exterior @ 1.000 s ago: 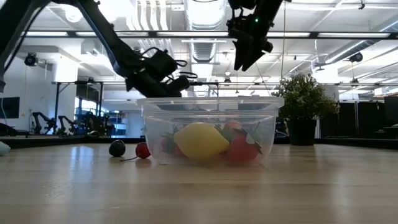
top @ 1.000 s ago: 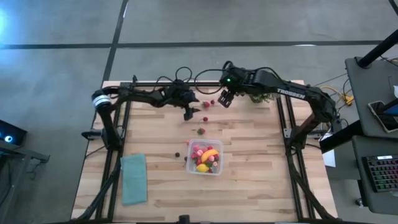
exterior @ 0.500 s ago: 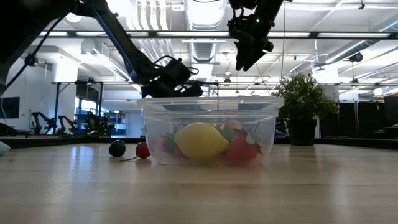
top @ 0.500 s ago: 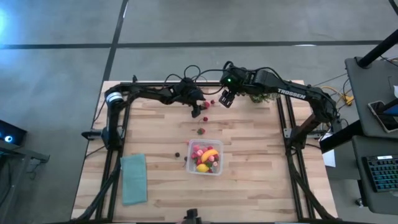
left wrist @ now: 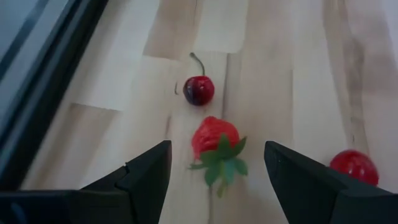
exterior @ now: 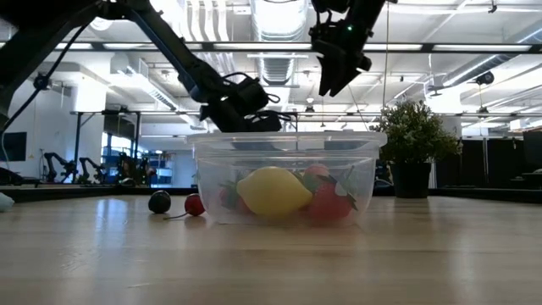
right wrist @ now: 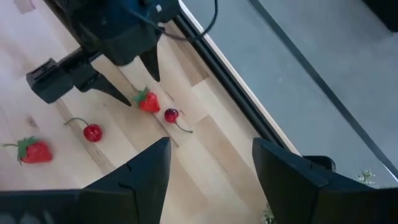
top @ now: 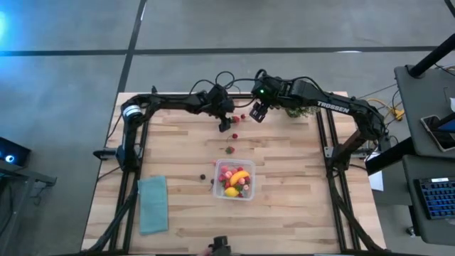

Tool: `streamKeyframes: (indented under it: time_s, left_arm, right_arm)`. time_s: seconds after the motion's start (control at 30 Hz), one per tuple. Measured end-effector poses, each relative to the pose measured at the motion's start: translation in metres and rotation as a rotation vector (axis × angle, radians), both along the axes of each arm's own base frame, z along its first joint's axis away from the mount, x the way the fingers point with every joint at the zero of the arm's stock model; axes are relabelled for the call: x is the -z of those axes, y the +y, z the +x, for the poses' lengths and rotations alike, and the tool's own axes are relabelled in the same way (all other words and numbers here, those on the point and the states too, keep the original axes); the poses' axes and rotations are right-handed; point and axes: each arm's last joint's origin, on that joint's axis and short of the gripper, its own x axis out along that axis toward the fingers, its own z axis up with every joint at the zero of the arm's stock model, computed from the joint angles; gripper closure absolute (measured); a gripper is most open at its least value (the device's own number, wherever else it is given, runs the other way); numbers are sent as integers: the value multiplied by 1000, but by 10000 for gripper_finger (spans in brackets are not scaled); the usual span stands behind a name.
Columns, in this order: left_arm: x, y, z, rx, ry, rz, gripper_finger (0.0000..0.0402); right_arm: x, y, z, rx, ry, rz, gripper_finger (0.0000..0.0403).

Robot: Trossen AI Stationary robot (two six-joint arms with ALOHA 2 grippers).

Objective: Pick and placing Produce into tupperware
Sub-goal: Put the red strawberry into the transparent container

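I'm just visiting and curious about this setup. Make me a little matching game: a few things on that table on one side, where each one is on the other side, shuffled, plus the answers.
Things:
1. lemon
2. strawberry
3. teal cloth
4. right gripper

Places:
A. raised above the table's far edge
B. flat near the table's left front corner
C. inside the tupperware
D. on the wood between the open fingers of the left gripper

Pairs: 1-C, 2-D, 3-B, 4-A

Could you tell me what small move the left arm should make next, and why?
Probably a short descent so the open left gripper straddles the strawberry and can close on it. In the left wrist view that berry lies on the table between the spread fingers, apart from them, with a cherry just beyond. The right gripper hangs open nearby, and the tupperware waits for more produce.
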Motion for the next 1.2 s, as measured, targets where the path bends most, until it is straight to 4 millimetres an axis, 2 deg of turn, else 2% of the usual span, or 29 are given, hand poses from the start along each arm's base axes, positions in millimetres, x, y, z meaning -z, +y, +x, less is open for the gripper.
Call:
streamKeyframes:
  time_s: [0.2, 0.6, 0.8, 1.2]
  left_arm:
    - [-10, 3, 5, 19, -16, 40, 160]
    - [-7, 2, 4, 28, -9, 31, 160]
    - [10, 3, 7, 16, 56, 1, 160]
    - [10, 4, 11, 16, 30, 21, 160]
  right_arm:
    - [0, 0, 1, 10, -18, 0, 183]
    - [0, 0, 1, 10, -18, 0, 183]
    - [0, 0, 1, 7, -15, -1, 183]
    - [1, -1, 1, -19, 7, -14, 183]
